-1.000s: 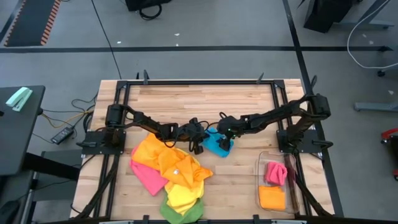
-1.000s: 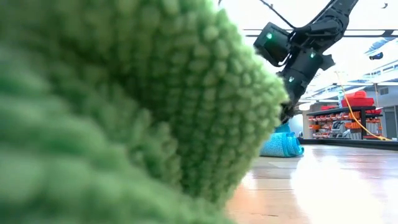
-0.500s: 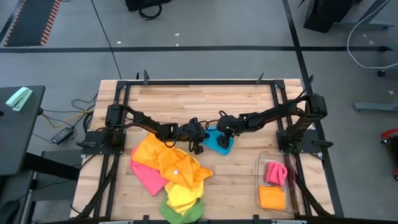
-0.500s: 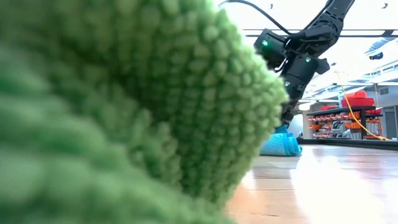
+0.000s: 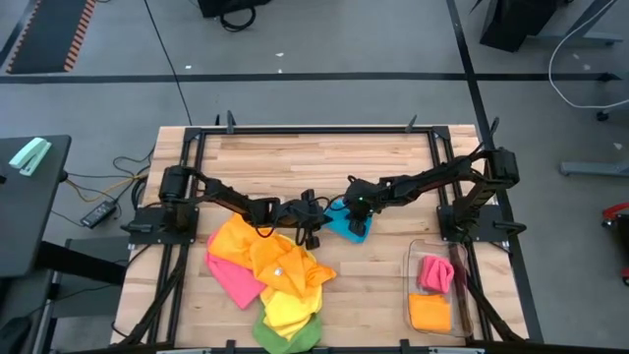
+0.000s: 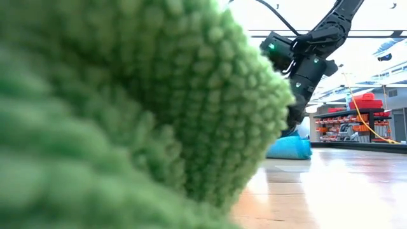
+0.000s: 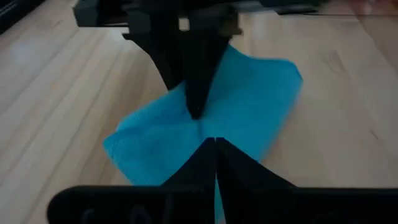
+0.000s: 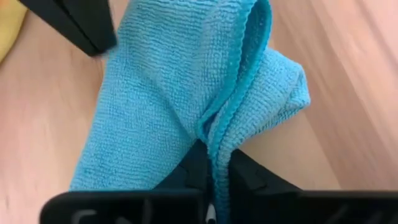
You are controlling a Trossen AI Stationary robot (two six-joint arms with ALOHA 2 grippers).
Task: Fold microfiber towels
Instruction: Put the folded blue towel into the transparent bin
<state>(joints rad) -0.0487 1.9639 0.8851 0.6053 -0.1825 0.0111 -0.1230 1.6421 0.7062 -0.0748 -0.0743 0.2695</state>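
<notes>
A blue microfiber towel (image 5: 346, 224) lies bunched and partly folded on the wooden table (image 5: 295, 157) near its middle. My left gripper (image 7: 214, 142) is shut at the towel's left side. My right gripper (image 8: 211, 163) comes at the towel from the right, slanting down, and is shut on it. In the low view the blue towel (image 6: 289, 148) shows as a low mound under the right arm. A pile of orange, pink, yellow and green towels (image 5: 270, 270) lies on the near left of the table. My left gripper has its shut fingertips just above the blue towel's left part (image 7: 205, 127), coming nearly level from the table's left. The fingers themselves hide what is between them. That part of the towel rests on the table. My right gripper pinches a folded edge of the blue towel (image 8: 219, 127) between its two fingers, several layers thick. The fingers slant down from the table's right. The rest of the towel spreads away from the fingers and lies on the table.
A clear bin (image 5: 462, 305) at the near right holds a pink and an orange towel. A green towel (image 6: 127, 114) lies right against the low camera and hides most of that view. Bare wood stretches along the table's far side.
My right gripper has closed on the blue towel. In the low view the towel has gone from a ribbed, rolled bundle to a lower, smoother mound.
</notes>
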